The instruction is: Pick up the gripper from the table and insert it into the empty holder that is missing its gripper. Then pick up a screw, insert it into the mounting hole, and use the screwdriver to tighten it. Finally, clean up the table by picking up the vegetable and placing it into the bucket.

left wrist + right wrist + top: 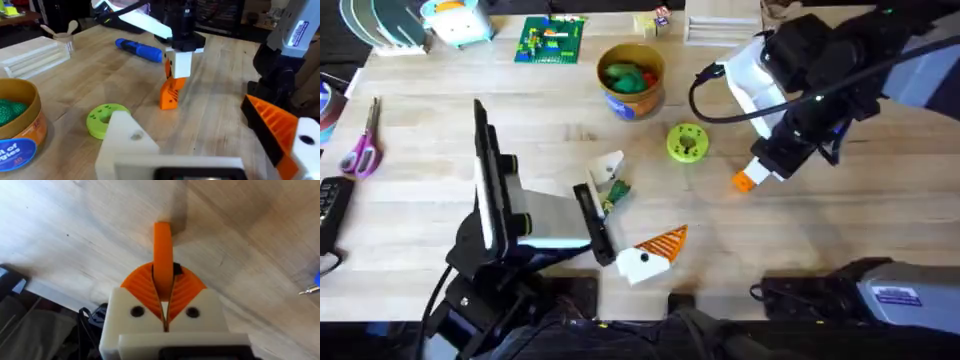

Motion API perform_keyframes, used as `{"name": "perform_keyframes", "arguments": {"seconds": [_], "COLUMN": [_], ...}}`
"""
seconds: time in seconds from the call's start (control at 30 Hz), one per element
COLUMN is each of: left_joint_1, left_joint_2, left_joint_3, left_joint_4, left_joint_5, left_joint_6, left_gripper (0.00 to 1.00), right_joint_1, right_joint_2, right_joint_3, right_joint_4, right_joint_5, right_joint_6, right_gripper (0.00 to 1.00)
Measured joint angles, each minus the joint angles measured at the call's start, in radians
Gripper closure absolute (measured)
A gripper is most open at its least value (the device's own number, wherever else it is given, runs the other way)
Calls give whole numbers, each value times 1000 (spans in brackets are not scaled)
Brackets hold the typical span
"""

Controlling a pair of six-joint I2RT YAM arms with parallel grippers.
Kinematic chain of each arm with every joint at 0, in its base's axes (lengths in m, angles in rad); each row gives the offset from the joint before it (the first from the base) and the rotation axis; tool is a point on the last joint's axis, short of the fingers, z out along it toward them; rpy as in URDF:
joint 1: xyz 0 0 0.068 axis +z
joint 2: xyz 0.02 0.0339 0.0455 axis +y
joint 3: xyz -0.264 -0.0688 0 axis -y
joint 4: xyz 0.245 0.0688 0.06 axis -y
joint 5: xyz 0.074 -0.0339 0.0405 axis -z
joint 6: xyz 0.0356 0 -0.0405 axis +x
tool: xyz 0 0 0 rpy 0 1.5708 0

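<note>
Right gripper [164, 311]: closed on the orange gripper [170, 93], held upright just above or touching the table [840, 230], right of the green disc [687, 142].
Left gripper [625, 225]: open, one orange pad, bare holder [122, 142] awaiting it.
Risk: thin pinch; wedge may twist or slip, jamming at the holder.

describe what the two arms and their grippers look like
Both arms are black with white housings. The right arm carries a looping black cable and a blue-printed label near its base. The right gripper has white finger blocks with dark screw holes and orange ribbed pads. The left gripper is also white with an orange ribbed pad.
</note>
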State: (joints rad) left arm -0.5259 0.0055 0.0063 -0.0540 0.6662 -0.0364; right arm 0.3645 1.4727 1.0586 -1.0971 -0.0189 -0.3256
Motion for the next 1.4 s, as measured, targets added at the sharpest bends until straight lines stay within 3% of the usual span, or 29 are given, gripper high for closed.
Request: {"name": "perform_keyframes", "arguments": {"seconds": [0.2, 0.33, 0.43, 0.57, 0.7, 0.83, 0.97, 1.23, 1.4], "left_joint_1": [0, 0, 0, 0, 0, 0, 0, 0, 0], "left_joint_2": [0, 0, 0, 0, 0, 0, 0, 0, 0], "left_joint_3": [0, 0, 0, 0, 0, 0, 0, 0, 0], "left_joint_4": [0, 0, 0, 0, 0, 0, 0, 0, 0], "left_joint_5": [0, 0, 0, 0, 0, 0, 0, 0, 0], "left_joint_6": [0, -2, -2, -2, -2, -2, -2, -2, -2], "left_gripper": [8, 8, 8, 8, 8, 8, 8, 8, 8], "right_joint_1": [-1, -23, -89, -241, -387, -423, -363, -122, -55], "right_joint_2": [-78, -224, -365, -528, -637, -614, -538, -317, -153], "right_joint_3": [88, 159, 165, 115, -81, -293, -407, -421, -421], "right_joint_4": [-108, -127, -109, 31, 266, 538, 607, 850, 1037], "right_joint_5": [0, -3, -38, -205, -507, -807, -961, -1148, -1261], "right_joint_6": [0, 0, 0, 4, 70, 257, 430, 604, 718], "right_gripper": [987, 988, 989, 989, 989, 989, 989, 989, 989]}}
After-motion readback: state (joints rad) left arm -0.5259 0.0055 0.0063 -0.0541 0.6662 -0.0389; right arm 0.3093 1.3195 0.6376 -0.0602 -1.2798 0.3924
